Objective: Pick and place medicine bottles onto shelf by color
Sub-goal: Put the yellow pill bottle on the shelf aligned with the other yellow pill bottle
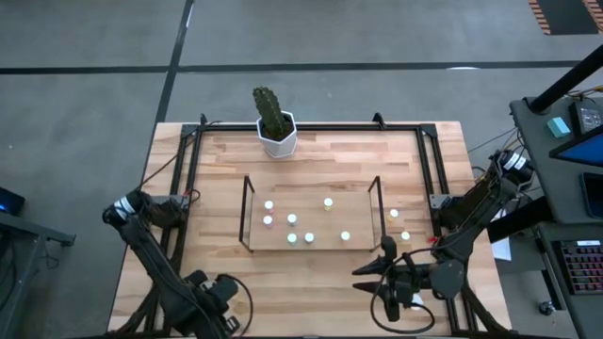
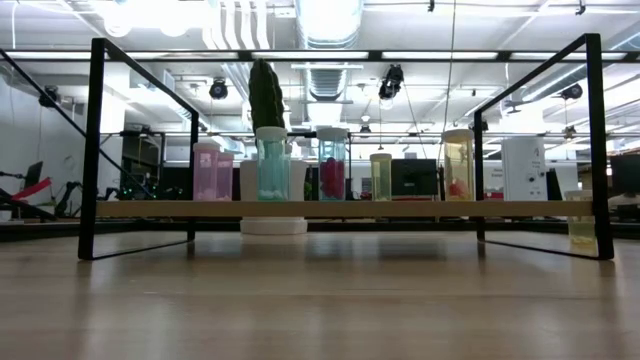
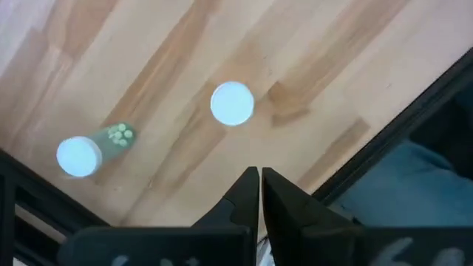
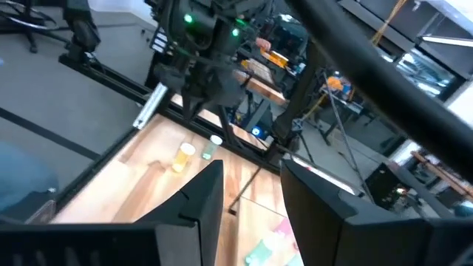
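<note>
The shelf point(image 1: 311, 247) stands mid-table with several white-capped medicine bottles point(image 1: 292, 218) on it; the low view shows pink point(image 2: 207, 170), teal point(image 2: 272, 165) and yellowish point(image 2: 458, 163) ones in a row. Two more bottles point(image 1: 394, 214) stand on the table right of the shelf. My left gripper point(image 3: 259, 176) is shut and points down near the table's near left corner. It hangs over two bottles, one upright point(image 3: 232, 103) and one with green pills point(image 3: 79, 157), touching neither. My right gripper point(image 4: 251, 185) is open and level near the near right, with nothing between its fingers.
A cactus in a white pot point(image 1: 278, 132) stands at the far edge behind the shelf. A black frame point(image 1: 188, 179) runs along the table's sides, and its bar point(image 3: 414, 140) lies close to the two bottles under my left gripper. Bare wood lies in front of the shelf.
</note>
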Tool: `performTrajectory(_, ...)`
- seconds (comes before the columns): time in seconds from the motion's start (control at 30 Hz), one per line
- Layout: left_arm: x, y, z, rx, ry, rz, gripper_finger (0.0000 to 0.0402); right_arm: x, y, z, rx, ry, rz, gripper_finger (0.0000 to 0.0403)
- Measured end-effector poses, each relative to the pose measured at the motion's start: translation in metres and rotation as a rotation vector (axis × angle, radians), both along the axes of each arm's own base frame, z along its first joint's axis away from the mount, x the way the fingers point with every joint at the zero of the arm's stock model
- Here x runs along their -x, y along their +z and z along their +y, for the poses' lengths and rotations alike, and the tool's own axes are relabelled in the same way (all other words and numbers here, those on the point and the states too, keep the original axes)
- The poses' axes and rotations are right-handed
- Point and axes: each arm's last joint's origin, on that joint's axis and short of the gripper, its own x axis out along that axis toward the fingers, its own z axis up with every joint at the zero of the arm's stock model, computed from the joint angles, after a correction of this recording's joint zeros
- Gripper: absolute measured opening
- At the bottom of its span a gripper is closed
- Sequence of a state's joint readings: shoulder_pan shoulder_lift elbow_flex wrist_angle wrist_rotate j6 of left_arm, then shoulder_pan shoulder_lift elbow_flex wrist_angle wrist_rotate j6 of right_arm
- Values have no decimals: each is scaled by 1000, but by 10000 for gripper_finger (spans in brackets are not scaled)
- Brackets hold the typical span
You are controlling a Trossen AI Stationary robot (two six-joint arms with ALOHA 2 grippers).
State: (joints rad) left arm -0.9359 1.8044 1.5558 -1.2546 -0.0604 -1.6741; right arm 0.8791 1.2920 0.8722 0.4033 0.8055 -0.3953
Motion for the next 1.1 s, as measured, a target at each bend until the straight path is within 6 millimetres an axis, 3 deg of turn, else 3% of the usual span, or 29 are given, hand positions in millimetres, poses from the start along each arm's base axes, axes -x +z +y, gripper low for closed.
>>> performTrajectory(0.17, 0, -11, 0, -27, -32, 28, 37, 0, 0, 0, -3, 5, 1, 128)
performTrajectory(0.4, -2, -11, 1, -69, -38, -44, 147, 0, -1, 0, -7, 5, 4, 128)
performTrajectory(0.57, -4, -25, 5, -103, -17, -57, 202, 0, -1, 0, -8, 5, 3, 128)
performTrajectory(0.77, -5, -44, 9, -104, -9, -56, 199, 0, -1, 0, -9, 5, 4, 128)
performTrajectory(1.1, -5, -61, 11, -82, -15, -69, 154, 0, -1, 0, -10, 5, 4, 128)
